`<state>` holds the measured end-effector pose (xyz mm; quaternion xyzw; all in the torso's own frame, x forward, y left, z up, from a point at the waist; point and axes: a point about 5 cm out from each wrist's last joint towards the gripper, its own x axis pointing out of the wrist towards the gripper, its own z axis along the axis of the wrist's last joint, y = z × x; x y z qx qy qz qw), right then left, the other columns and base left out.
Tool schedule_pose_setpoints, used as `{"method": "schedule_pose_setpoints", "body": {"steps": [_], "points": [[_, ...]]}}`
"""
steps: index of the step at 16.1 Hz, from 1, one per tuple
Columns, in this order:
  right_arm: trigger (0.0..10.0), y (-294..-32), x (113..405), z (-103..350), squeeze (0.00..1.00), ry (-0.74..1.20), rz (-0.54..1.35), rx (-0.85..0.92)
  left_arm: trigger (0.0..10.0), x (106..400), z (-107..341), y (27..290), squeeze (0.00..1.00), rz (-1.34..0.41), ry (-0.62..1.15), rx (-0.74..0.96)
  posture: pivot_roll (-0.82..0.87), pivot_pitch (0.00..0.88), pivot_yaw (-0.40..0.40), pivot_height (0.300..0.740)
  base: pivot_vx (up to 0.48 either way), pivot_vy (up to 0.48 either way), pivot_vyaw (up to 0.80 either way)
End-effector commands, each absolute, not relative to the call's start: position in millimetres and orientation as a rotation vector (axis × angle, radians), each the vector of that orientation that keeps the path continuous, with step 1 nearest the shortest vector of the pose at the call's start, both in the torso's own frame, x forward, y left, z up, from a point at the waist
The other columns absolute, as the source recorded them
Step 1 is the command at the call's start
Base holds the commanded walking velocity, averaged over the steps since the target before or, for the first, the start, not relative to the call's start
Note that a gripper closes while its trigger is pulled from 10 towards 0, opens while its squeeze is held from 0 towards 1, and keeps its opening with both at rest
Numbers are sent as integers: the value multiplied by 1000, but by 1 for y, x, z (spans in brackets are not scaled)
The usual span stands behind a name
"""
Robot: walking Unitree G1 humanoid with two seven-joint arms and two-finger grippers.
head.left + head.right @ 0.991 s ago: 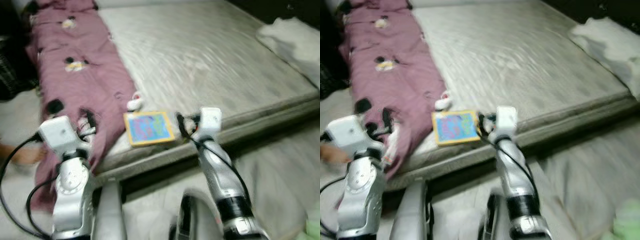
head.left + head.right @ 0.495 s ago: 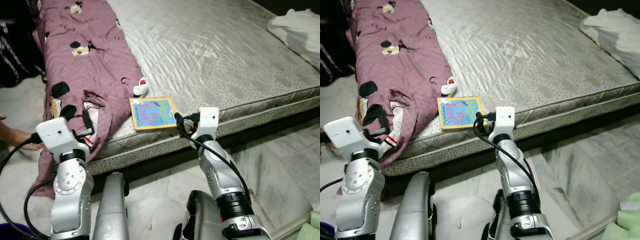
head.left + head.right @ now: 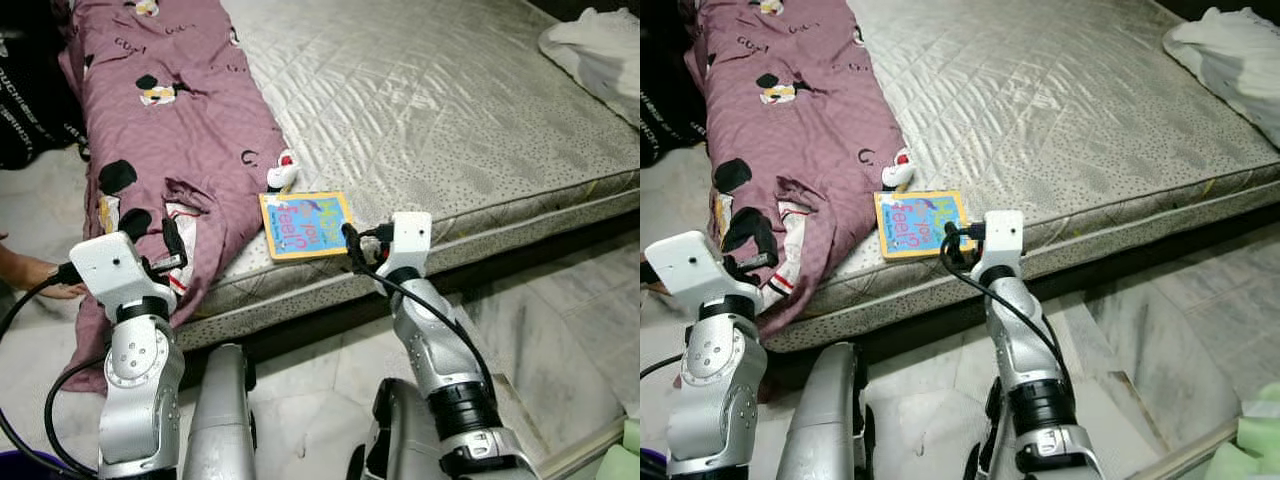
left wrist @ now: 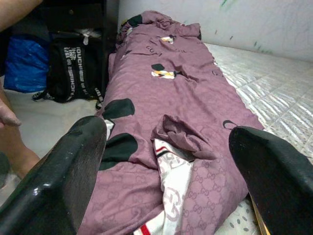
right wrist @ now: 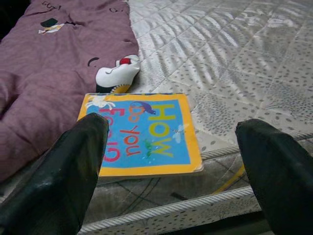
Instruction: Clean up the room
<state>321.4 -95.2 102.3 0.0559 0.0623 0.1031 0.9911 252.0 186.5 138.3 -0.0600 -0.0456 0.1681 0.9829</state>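
Two grippers, both spread and empty: right gripper (image 5: 166, 161) faces the yellow-bordered blue picture book (image 3: 305, 223) at frame centre on the grey quilted mattress (image 3: 450, 110) edge; left gripper (image 4: 166, 171) faces the mauve printed blanket (image 3: 170, 130).

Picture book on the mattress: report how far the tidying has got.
Nothing looks put away yet. The picture book lies flat near the mattress edge, ungrasped. In hand: the right claw is open, lined up just short of the book. The left claw is open, facing the purple blanket. Left: book, crumpled blanket, and white cloth at the far corner.
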Motion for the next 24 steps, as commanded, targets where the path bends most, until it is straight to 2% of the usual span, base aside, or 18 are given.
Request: {"method": "schedule_pose_setpoints", "body": {"steps": [1, 4, 17, 24], "points": [[10000, -94, 322, 101, 0, 136, 211, 114, 10000, 250, 140, 189, 0, 355, -92, -111, 117, 113, -58, 566, 0, 0, 0], [10000, -94, 322, 100, 0, 143, 212, 114, 10000, 249, 140, 192, 0, 368, -94, -114, 117, 113, -58, 566, 189, 0, 0], [10000, -94, 323, 100, 0, 149, 212, 99, 10000, 249, 137, 191, 0, 384, -77, -139, 113, 125, -58, 566, 426, 0, 0], [10000, -94, 322, 99, 0, 151, 209, 95, 10000, 249, 135, 188, 0, 386, -54, -147, 112, 130, -58, 566, 0, 0, 0]]}}
